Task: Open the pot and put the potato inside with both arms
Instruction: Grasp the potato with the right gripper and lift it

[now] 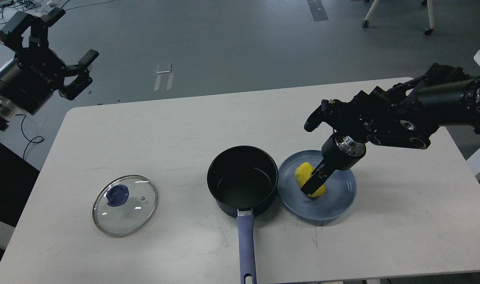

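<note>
The pot point(242, 179) stands open at the table's middle front, its inside empty and its purple-blue handle point(246, 246) pointing toward me. Its glass lid point(124, 205) with the blue knob lies flat on the table to the left. The yellow potato point(304, 173) lies on a flat blue plate point(336, 201) just right of the pot. My right gripper point(311, 185) reaches down onto the potato, one dark finger point(315, 181) pressed across its front, the other hidden behind it. My left gripper point(66, 39) is open and empty, raised off the table's far left corner.
The white table point(145, 138) has rounded far corners, with grey floor beyond it. The plate touches the pot's right side. My right arm point(421, 106) spans the table's right side above the surface. Chair legs point(397, 15) stand far back right.
</note>
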